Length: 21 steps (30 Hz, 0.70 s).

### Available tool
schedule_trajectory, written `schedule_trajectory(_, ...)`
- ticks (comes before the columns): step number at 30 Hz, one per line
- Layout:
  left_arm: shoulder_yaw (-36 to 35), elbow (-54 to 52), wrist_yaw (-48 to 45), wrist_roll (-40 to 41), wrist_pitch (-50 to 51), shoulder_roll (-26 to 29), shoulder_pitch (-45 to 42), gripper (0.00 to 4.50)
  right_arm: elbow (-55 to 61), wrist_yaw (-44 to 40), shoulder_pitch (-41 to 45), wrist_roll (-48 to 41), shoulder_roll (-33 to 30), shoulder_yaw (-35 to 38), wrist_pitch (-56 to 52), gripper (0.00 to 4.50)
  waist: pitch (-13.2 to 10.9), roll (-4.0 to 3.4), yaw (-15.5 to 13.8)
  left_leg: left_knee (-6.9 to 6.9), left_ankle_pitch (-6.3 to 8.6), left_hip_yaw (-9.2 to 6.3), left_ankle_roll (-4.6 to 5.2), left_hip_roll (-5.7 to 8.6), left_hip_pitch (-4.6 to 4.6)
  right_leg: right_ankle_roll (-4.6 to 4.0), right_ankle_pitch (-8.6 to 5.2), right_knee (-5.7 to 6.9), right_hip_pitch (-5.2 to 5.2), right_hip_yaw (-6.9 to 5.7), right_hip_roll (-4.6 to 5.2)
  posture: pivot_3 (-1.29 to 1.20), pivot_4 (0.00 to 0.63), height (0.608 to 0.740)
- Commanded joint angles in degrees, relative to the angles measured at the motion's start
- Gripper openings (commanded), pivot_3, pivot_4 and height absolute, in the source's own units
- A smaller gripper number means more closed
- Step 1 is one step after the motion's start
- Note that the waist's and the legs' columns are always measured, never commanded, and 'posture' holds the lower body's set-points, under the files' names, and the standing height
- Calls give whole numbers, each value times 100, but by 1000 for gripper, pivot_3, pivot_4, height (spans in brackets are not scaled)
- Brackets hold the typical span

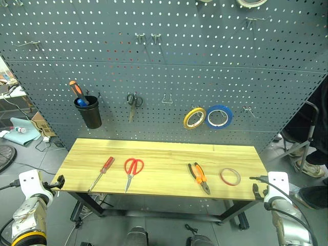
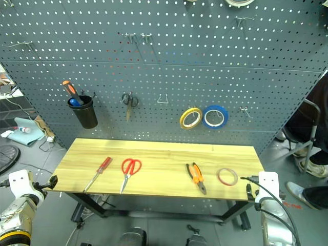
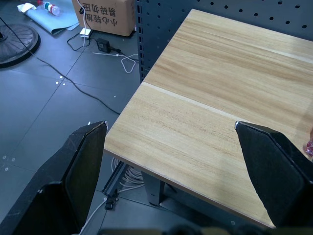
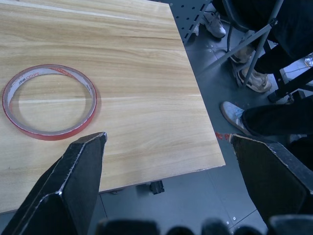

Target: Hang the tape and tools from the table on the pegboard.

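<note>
Table: table [image 1: 164, 148] stands against the pegboard [image 1: 169, 77], all four task items lying flat in a loose row along its near half, spaced apart, probably so each can be taken singly.
Screwdriver: red-handled screwdriver [image 1: 101, 173] lies at the robot's left end, shaft toward the near edge.
Scissors: red-handled scissors [image 1: 132, 170] rest just beside it, blades shut, tips toward the near edge.
Pliers: orange-and-black pliers [image 1: 199, 177] sit right of centre, jaws toward the near edge.
Tape: red tape ring [image 1: 230, 177] lies flat near the right end; in the right wrist view it sits ahead of the fingers and apart from them.
Left gripper: left gripper [image 3: 171, 161] hangs off the table's left corner, fingers spread wide, holding nothing.
Right gripper: right gripper [image 4: 168, 169] hovers off the right corner, fingers likewise wide apart and empty; judged ready to reach for the tape.
Pegboard state: several hooks [image 1: 148, 37] stand free; a black cup [image 1: 90, 111], small black scissors [image 1: 134, 100], yellow roll [image 1: 195, 118] and blue roll [image 1: 219, 116] already hang there.
Hard to make out: hook shapes are too small to read; another roll at the top edge is cut off.
</note>
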State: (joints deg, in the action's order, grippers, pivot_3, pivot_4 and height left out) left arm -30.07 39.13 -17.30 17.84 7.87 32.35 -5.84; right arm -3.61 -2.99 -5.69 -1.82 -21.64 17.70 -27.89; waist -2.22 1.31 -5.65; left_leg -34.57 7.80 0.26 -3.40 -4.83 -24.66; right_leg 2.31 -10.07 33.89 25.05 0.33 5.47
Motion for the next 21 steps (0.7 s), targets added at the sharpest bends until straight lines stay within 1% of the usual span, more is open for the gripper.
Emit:
schedule_trajectory(1,42,-214,-17,-40,-16,105,-44,4448,37,-16,1,11,-126,153,214,4500,-1,-1,4,0,0,0,0,0,0,0,0,0,0,0,0,200,7,740)
schedule_trajectory(5,102,-533,-105,-9,78,60,143,4448,47,-186,-74,52,-252,76,302,4500,-4,-4,7,-1,0,0,0,0,0,0,0,-1,1,1,1,210,21,740)
schedule_trajectory(7,172,-1088,-435,193,270,9,336,4448,163,-444,-109,73,-396,-84,311,4500,-23,-4,12,-1,0,1,0,0,0,0,0,-1,2,2,3,214,42,740)
schedule_trajectory(10,472,-2626,-1306,714,926,65,859,4448,590,-1507,-130,-22,-870,-686,293,4500,-117,-12,61,-7,0,0,0,-3,-7,-1,-1,-1,11,3,4,204,93,740)
schedule_trajectory(13,881,-4176,-1927,1088,1557,320,1313,4448,950,-2385,25,-171,-1439,-1002,127,4500,-242,-29,156,-23,1,-5,1,-3,-17,-1,-1,-12,11,5,5,201,123,740)
schedule_trajectory(15,1193,-4989,-2302,1364,1943,528,1323,4448,1048,-2982,308,-308,-1817,-1207,-66,4500,-346,-33,182,-33,1,-10,1,-1,-26,-1,-1,-18,13,6,5,203,147,740)
schedule_trajectory(16,1355,-5355,-2479,1478,2097,640,1302,4448,1068,-3222,442,-366,-1983,-1281,-151,4500,-432,-28,189,-46,1,-12,1,0,-28,-1,-1,-18,12,7,6,204,176,740)
schedule_trajectory(17,1512,-5666,-2625,1583,2234,733,1247,4448,1047,-3402,591,-405,-2110,-1344,-234,4500,-524,-38,190,-55,1,-13,2,3,-29,-1,-2,-19,12,12,6,203,188,740)
schedule_trajectory(19,1954,-6269,-3045,1836,2459,931,967,4448,894,-3919,966,-453,-2396,-1609,-350,4500,-644,-37,187,-57,1,-18,4,9,-51,-1,-2,-48,14,18,4,199,231,740)
schedule_trajectory(21,2356,-6589,-3367,2109,2691,978,570,4448,586,-4271,1347,-425,-2541,-1877,-454,4500,-814,-10,183,-62,0,-17,5,16,-51,-1,-2,-47,8,35,2,197,257,740)
